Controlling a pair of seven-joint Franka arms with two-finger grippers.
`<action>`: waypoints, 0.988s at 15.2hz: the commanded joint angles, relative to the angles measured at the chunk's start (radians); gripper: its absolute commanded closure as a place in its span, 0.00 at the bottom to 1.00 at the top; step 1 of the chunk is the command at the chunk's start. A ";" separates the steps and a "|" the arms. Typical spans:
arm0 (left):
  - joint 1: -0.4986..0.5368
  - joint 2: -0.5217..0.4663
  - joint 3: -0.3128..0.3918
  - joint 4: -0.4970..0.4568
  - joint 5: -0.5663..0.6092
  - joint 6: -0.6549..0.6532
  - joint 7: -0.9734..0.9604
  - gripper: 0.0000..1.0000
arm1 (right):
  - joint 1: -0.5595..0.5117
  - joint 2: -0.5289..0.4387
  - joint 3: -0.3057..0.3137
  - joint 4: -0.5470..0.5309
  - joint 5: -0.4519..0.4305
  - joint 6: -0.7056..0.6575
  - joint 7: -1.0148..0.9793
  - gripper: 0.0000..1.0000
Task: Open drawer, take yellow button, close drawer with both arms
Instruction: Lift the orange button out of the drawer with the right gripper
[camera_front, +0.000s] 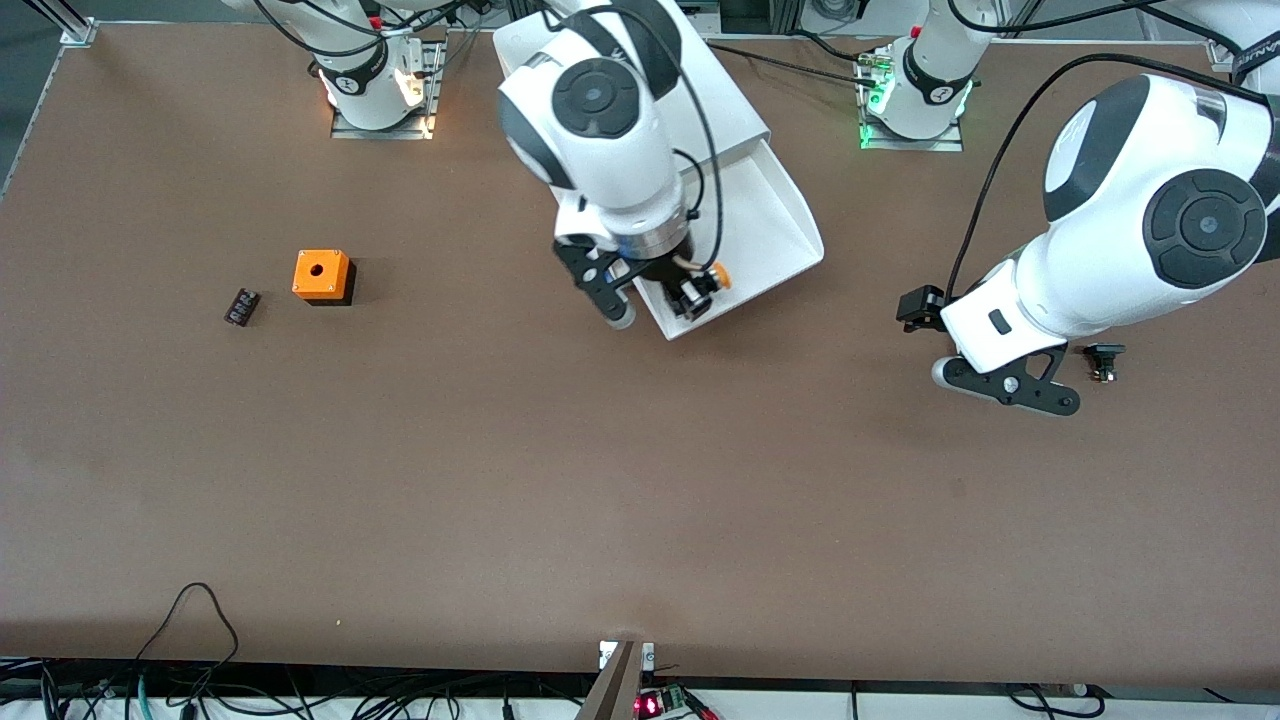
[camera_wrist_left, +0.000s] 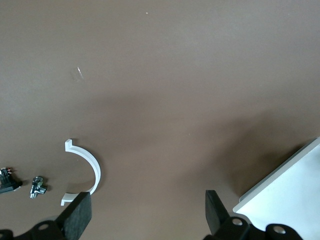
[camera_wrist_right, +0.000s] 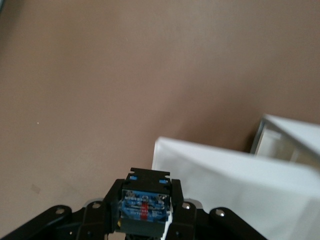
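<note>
The drawer (camera_front: 770, 225) stands pulled out of the white cabinet (camera_front: 700, 90). Over its front corner the right hand (camera_front: 692, 290) pinches the button (camera_front: 716, 276), whose orange cap points to about 3 o'clock. The left hand (camera_front: 1010, 385) waits with fingers spread over the tabletop (camera_front: 600, 480), toward the left arm's end.

Brown table (camera_front: 500, 480) carries cabinet (camera_front: 640, 90), orange cube (camera_front: 321, 275) (holed).
</note>
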 joint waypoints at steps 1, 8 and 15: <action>-0.003 0.006 -0.006 0.023 0.032 -0.005 -0.041 0.00 | -0.073 -0.029 0.013 0.006 0.000 -0.044 -0.147 1.00; -0.010 0.002 -0.015 0.014 0.021 -0.005 -0.226 0.00 | -0.220 -0.048 0.013 0.006 0.003 -0.163 -0.522 1.00; -0.052 0.002 -0.073 -0.081 0.023 0.113 -0.580 0.00 | -0.412 -0.048 0.008 -0.014 0.024 -0.252 -0.936 1.00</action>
